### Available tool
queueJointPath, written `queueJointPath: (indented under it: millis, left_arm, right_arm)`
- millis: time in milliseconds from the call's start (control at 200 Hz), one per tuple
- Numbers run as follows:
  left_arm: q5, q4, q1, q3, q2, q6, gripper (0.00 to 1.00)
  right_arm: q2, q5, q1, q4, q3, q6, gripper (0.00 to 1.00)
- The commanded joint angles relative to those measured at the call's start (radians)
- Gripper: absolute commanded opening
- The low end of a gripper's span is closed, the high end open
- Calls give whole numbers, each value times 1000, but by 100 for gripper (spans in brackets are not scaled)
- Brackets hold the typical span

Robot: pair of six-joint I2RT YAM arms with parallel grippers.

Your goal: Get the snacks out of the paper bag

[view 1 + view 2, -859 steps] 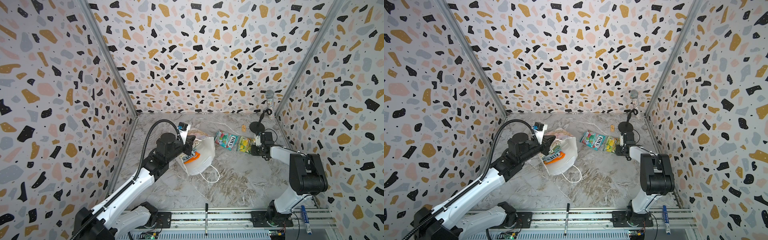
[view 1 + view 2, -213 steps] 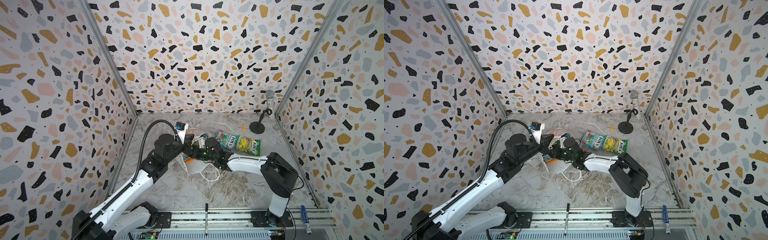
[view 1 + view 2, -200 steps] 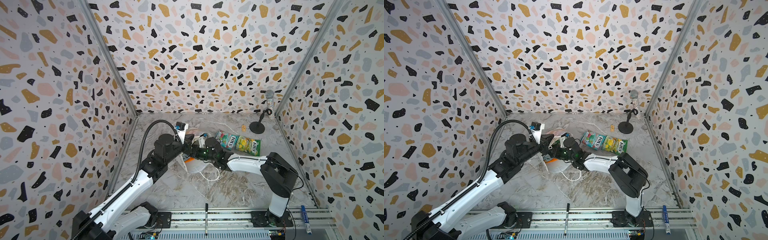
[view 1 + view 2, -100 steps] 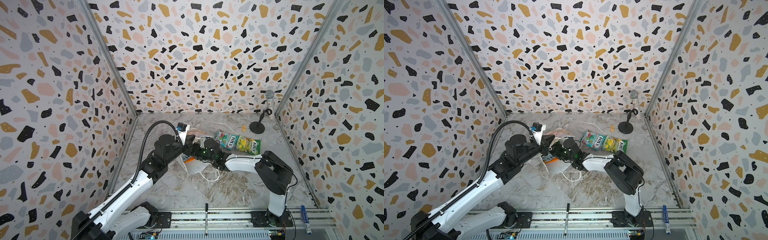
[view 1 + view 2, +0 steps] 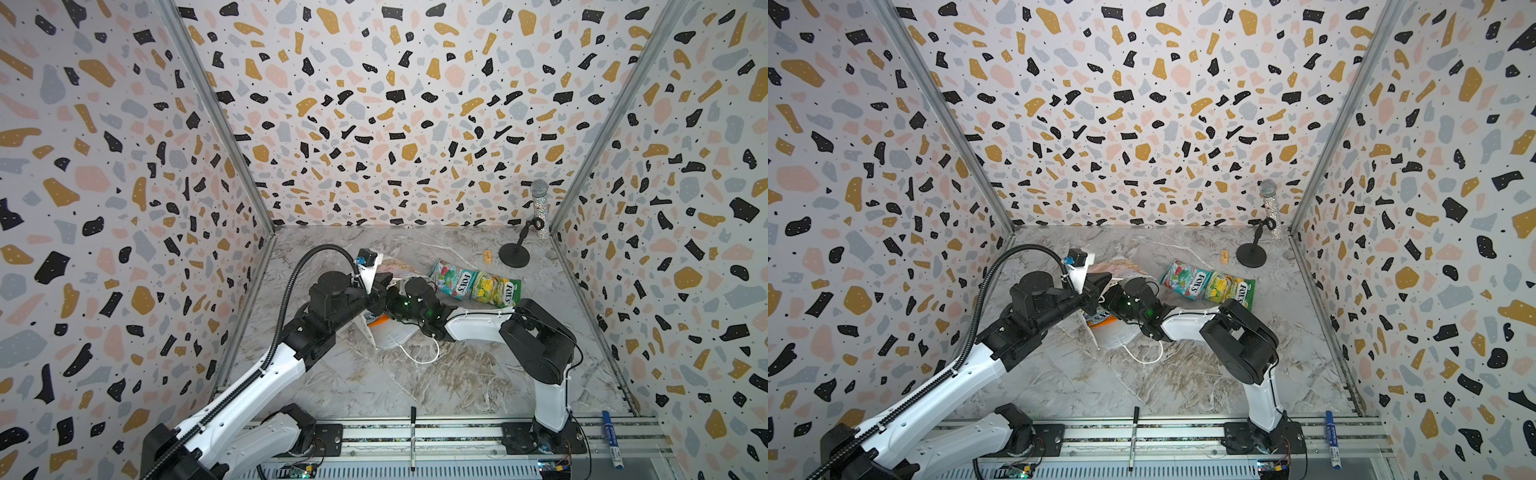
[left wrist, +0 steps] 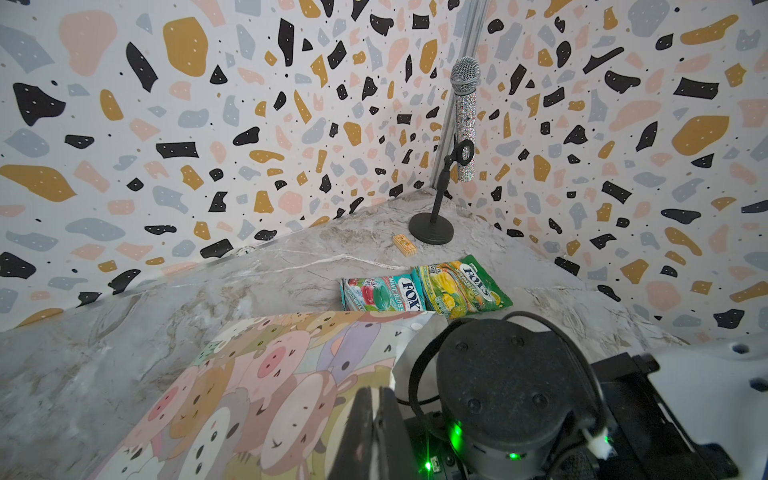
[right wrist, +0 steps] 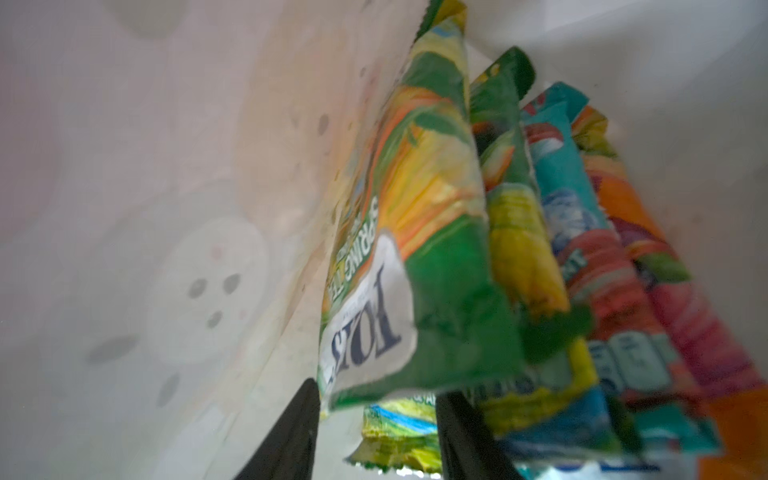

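Observation:
The paper bag (image 5: pixel 390 334) lies on its side mid-table, cartoon face (image 6: pixel 266 374) up. My left gripper (image 6: pixel 376 399) is shut on the bag's upper rim, holding the mouth up. My right gripper (image 7: pixel 376 409) is inside the bag, open, jaws either side of a green-yellow snack's (image 7: pixel 415 249) lower edge. Beside it stand another green-yellow (image 7: pixel 519 249), a teal-red (image 7: pixel 582 249) and an orange-pink packet (image 7: pixel 665 291). Two snacks lie out on the table, teal-red (image 5: pixel 453 278) and green-yellow (image 5: pixel 496 289).
A glittery microphone on a black stand (image 5: pixel 536 216) occupies the back right corner, with a small orange block (image 5: pixel 487 256) near its base. A black pen (image 5: pixel 413 436) and a blue marker (image 5: pixel 611 436) lie on the front rail. Patterned walls close three sides.
The right gripper has left the packets at the right and gone into the bag's mouth; over the last second it pushed slightly deeper and its jaws widened. The left gripper still holds the rim.

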Motion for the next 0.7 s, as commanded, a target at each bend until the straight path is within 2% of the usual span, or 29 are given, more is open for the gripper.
queueJointPath:
  millis: [0, 205, 380, 496, 576, 696]
  left_arm:
    - [-2, 19, -4, 7, -27, 29, 0]
    - [7, -19, -5, 26, -24, 48, 0]
    - [16, -46, -6, 35, -24, 68, 0]
    - [9, -47, -6, 36, -27, 66, 0]
    - [-20, -47, -6, 35, -26, 60, 0]
    - [-90, -41, -6, 35, -21, 28, 0]
  right_arm:
    - [5, 36, -18, 15, 36, 32, 49]
    - [45, 16, -32, 12, 73, 41, 45]
    - [77, 13, -39, -10, 99, 40, 38]
    - [95, 2, -45, -25, 122, 32, 28]
    - [94, -6, -43, -28, 127, 14, 14]
    - [68, -6, -34, -67, 124, -41, 1]
